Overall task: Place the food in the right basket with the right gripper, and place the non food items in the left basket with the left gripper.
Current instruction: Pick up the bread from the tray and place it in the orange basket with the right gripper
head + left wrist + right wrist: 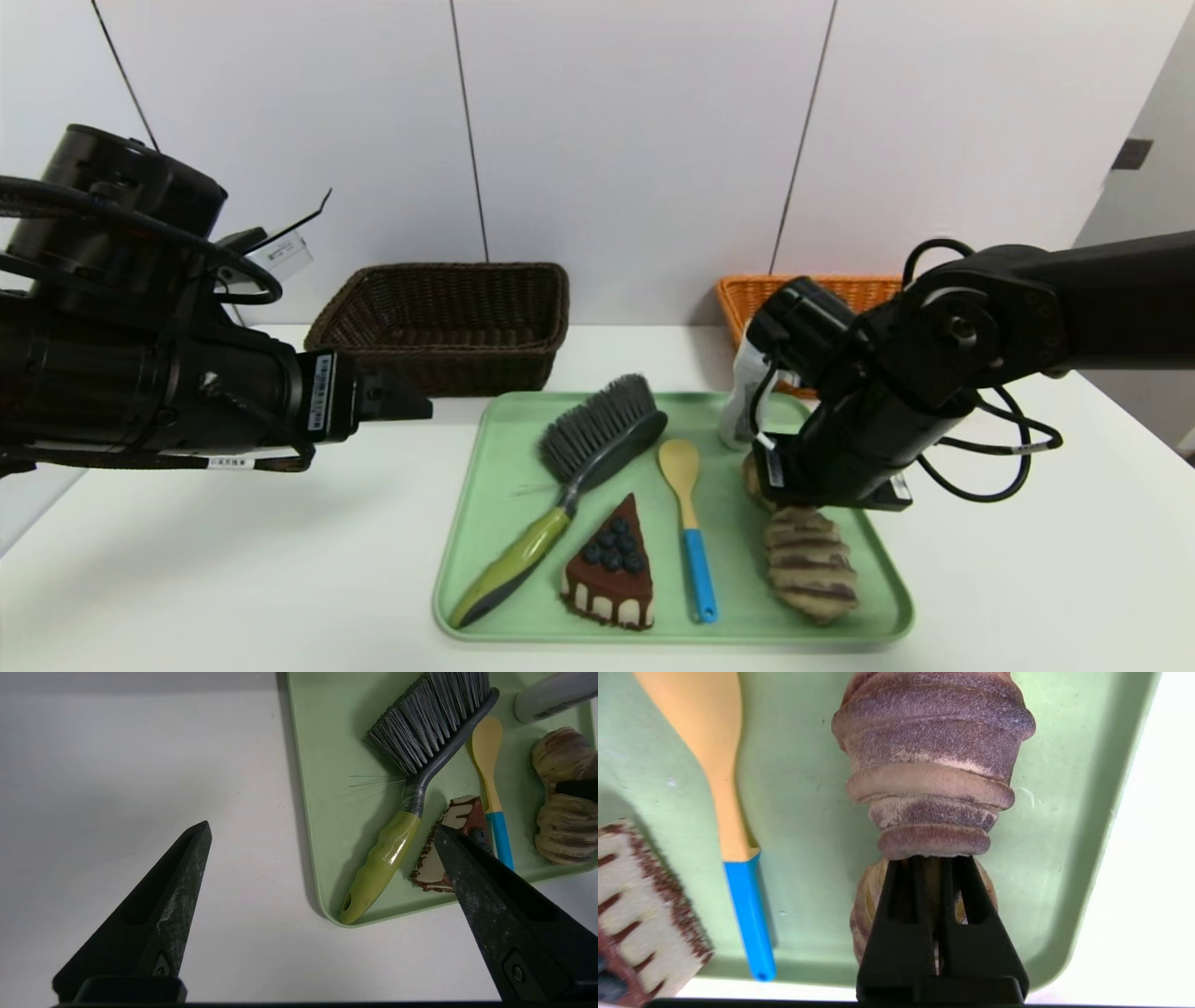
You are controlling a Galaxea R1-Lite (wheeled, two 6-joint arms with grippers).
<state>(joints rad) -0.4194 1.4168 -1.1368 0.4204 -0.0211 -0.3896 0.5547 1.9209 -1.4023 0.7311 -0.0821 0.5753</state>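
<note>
I'm looking down at a smooth white worktop in front of pale wall panels split by thin dark seams. My landmark is the pale green rectangular tray with a raised rim.

The long braided loaf shows beige and purple-brown swirled ridges and pinches in at its middle. It lies on the tray, on the right side. I have the black right gripper down over that narrow middle, its jaws closed narrow on the loaf, with ridged dough bulging out on both sides of them.

Also on the tray are the grey-bristled brush with a green-and-dark handle, the brown chocolate cake wedge with blueberries and white drips, and the yellow spoon with a blue handle, between wedge and loaf. The small white bottle stands near the tray's far edge, partly behind my right arm.

Behind the tray sit the dark brown woven basket, toward the left, and the bright orange woven basket, toward the right. My black left gripper hangs left of the tray, its jaws wide and holding nothing.
</note>
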